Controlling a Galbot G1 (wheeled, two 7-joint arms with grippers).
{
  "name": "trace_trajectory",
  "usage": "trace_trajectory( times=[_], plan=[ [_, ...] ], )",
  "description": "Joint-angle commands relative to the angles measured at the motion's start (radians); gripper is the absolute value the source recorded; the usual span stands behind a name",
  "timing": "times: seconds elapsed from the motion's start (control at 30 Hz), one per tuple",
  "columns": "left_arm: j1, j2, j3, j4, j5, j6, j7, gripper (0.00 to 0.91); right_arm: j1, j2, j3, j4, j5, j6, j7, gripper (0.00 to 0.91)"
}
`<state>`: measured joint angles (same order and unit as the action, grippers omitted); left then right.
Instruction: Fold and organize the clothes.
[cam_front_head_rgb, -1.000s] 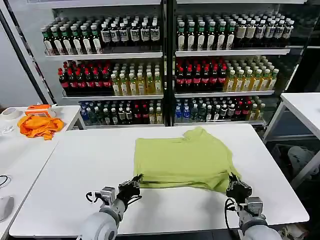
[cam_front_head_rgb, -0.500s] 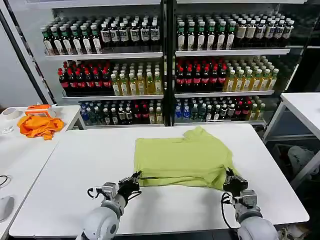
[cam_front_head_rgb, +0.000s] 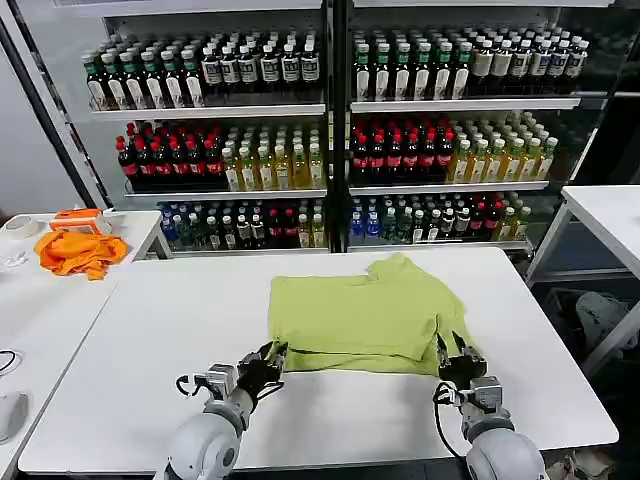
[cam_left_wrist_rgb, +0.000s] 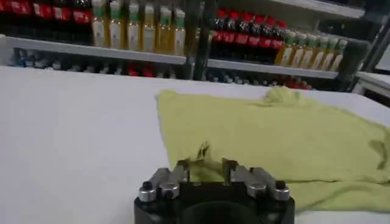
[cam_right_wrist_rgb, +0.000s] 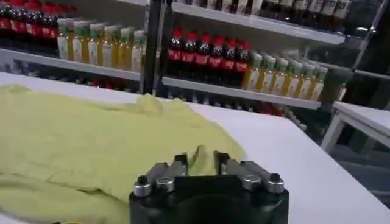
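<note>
The light yellow-green T-shirt (cam_front_head_rgb: 365, 310) lies flat in the middle of the white table (cam_front_head_rgb: 170, 330), with one sleeve bunched at its far edge. My left gripper (cam_front_head_rgb: 268, 358) is open at the near left corner of the hem, and a small pucker of cloth rises between its fingers (cam_left_wrist_rgb: 206, 167). My right gripper (cam_front_head_rgb: 452, 352) is open at the near right corner the same way (cam_right_wrist_rgb: 198, 161). The near hem is laid back slightly, so a second cloth edge shows just in front of it. In the wrist views the T-shirt (cam_left_wrist_rgb: 274, 134) (cam_right_wrist_rgb: 79, 134) spreads away from each gripper.
A bright orange cloth (cam_front_head_rgb: 80, 252) lies on a side table at the left, and another white table (cam_front_head_rgb: 610, 215) stands at the right. Shelves of bottles (cam_front_head_rgb: 330, 130) rise behind the table's far edge. Bare tabletop lies left, right and in front of the shirt.
Both grippers have moved forward, away from the table's near edge, taking the near hem with them. The right one moved more, and the hanging right corner is now drawn up.
</note>
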<state>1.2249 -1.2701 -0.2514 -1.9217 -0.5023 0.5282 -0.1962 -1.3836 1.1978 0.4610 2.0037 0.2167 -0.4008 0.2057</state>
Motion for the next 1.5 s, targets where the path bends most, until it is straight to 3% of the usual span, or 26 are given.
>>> trace_trajectory(
  times=[0.03, 0.2, 0.23, 0.27, 0.3, 0.33, 0.37, 0.43, 0.47, 0.5, 0.57, 1.5],
  plan=[
    [0.085, 0.002, -0.022, -0.061, 0.004, -0.001, 0.001, 0.907, -0.079, 0.011, 0.054, 0.049, 0.0, 0.006, -0.002, 0.907],
    [0.066, 0.005, -0.017, -0.041, 0.006, -0.001, 0.0, 0.887, -0.141, 0.009, 0.101, 0.06, 0.036, -0.009, 0.009, 0.907],
    [0.057, 0.005, -0.013, -0.031, 0.007, -0.002, -0.001, 0.715, -0.148, 0.009, 0.107, 0.056, 0.044, -0.018, 0.012, 0.907],
    [0.054, 0.005, -0.011, -0.026, 0.008, -0.002, -0.001, 0.645, -0.151, 0.009, 0.111, 0.052, 0.05, -0.027, 0.015, 0.907],
    [0.049, 0.005, -0.007, -0.02, 0.009, -0.004, -0.001, 0.464, -0.154, 0.01, 0.113, 0.046, 0.058, -0.037, 0.018, 0.907],
    [0.046, 0.004, 0.0, -0.012, 0.011, -0.006, 0.0, 0.363, -0.155, 0.01, 0.116, 0.04, 0.069, -0.048, 0.019, 0.907],
    [0.042, 0.003, 0.004, -0.005, 0.012, -0.008, 0.0, 0.131, -0.154, 0.01, 0.116, 0.036, 0.075, -0.054, 0.019, 0.907],
    [0.036, 0.0, 0.011, 0.007, 0.015, -0.016, 0.0, 0.04, -0.15, 0.011, 0.116, 0.032, 0.088, -0.069, 0.019, 0.887],
    [0.032, -0.001, 0.014, 0.013, 0.018, -0.021, 0.0, 0.03, -0.147, 0.01, 0.114, 0.031, 0.099, -0.073, 0.02, 0.625],
    [0.031, -0.002, 0.014, 0.014, 0.019, -0.023, 0.0, 0.02, -0.143, 0.011, 0.113, 0.029, 0.108, -0.081, 0.02, 0.302],
    [0.026, -0.005, 0.017, 0.027, 0.019, -0.026, -0.001, 0.02, -0.126, 0.011, 0.105, 0.016, 0.119, -0.088, 0.023, 0.01],
    [0.028, 0.002, 0.02, 0.035, -0.079, 0.02, 0.013, 0.02, -0.073, -0.01, 0.086, -0.026, 0.155, -0.068, 0.022, 0.0]
  ],
)
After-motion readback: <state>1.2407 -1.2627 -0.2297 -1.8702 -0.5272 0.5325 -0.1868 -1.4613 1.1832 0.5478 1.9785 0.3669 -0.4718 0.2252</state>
